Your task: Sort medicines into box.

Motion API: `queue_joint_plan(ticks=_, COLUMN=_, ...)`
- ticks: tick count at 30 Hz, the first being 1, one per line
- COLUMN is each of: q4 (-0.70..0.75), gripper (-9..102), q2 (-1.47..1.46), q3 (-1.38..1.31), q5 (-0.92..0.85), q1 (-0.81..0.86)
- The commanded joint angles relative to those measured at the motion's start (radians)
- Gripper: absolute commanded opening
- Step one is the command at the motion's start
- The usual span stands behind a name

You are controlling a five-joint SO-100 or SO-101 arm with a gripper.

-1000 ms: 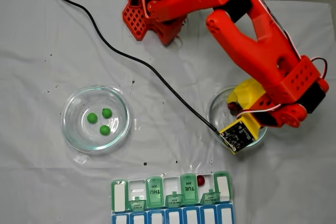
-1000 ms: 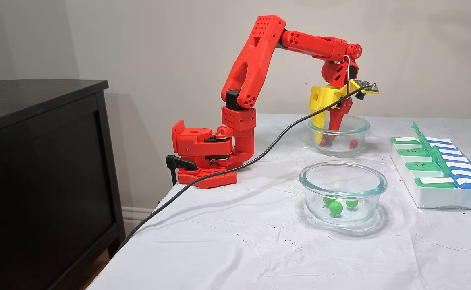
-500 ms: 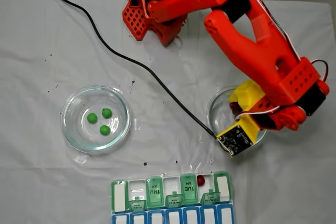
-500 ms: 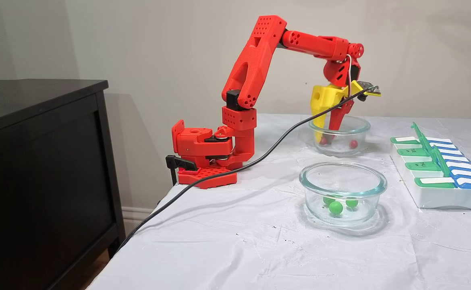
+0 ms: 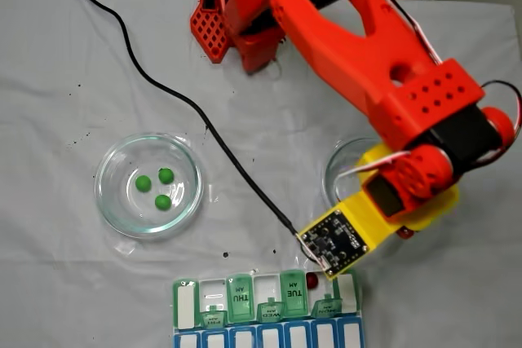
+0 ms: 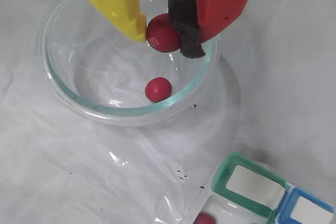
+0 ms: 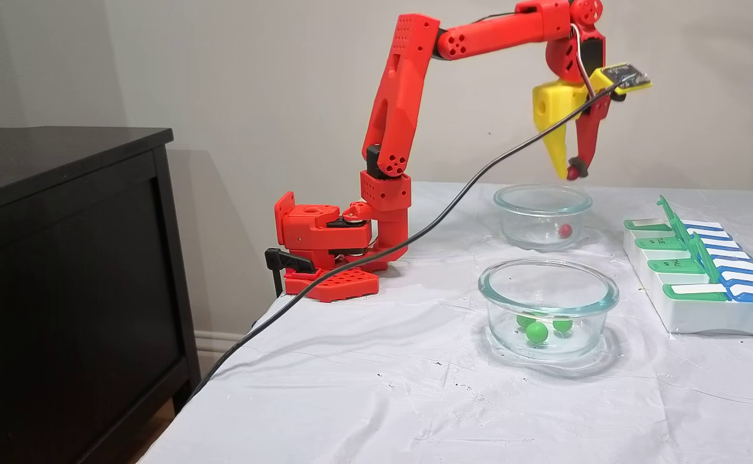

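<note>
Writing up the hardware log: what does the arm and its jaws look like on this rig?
Red 3D-printed arm on a red base with a perforated plate. The gripper has one yellow tapered jaw and one red jaw with a dark foam pad. A bare circuit board sits on the yellow mount, fed by a black cable; thin red and white wires run near the wrist.
</note>
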Motion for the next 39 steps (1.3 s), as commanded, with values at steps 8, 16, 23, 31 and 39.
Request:
queue_joint_plan(ticks=8, q4=-0.345, gripper=0, q2=0.456, q3=0.391, q5=-0.166, q1=0.166)
queue_joint_plan(ticks=16, q4=-0.632, gripper=0, q2=0.545, q3=0.660, q5=-0.291, q1=0.359)
queue_joint_plan(ticks=23, q4=-0.759, gripper=0, q2=0.529, q3=0.726, q5=-0.308, q1=0.428)
queue_joint_plan(ticks=31, q4=-0.862, gripper=0, q2=0.445, q3=0.724, q5=-0.311, q1=0.430)
queue_joint_plan(ticks=39, q4=-0.913, gripper=0, q2=0.301, q3=0.683, q5=-0.288, q1=0.420)
